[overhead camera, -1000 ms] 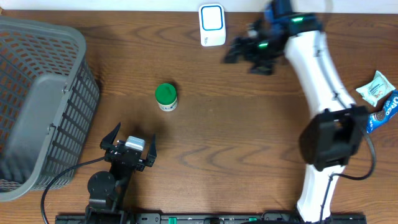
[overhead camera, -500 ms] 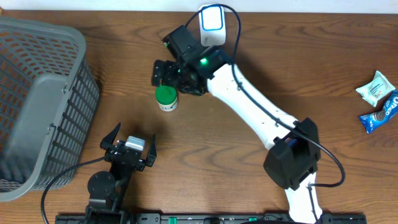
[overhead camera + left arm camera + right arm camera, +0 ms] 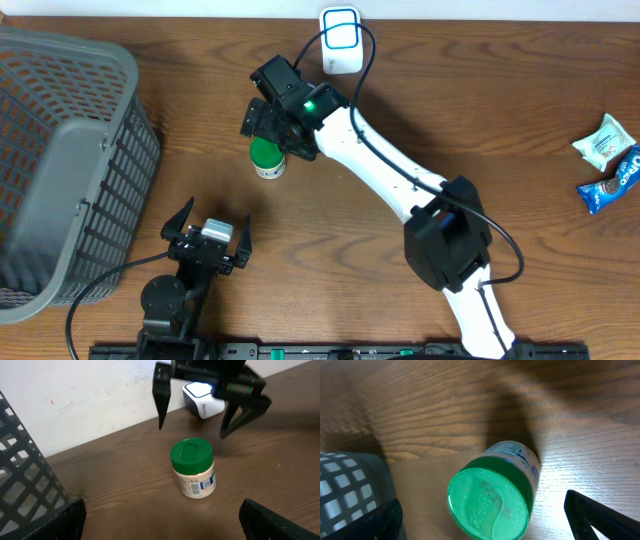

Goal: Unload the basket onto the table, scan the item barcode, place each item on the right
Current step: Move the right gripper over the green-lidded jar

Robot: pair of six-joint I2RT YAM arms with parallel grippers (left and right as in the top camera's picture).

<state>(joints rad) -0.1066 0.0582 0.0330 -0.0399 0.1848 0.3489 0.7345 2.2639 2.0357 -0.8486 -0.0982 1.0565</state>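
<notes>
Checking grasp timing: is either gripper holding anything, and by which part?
Nothing is held. The right gripper hangs open over the green-lidded jar without touching it; the left gripper is open and empty.

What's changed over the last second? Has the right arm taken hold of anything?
The right gripper swung from right of the scanner leftward and now hangs open above the green-lidded jar, with nothing gripped. The jar, the scanner, the open left gripper and the snack packets stayed put.
</notes>
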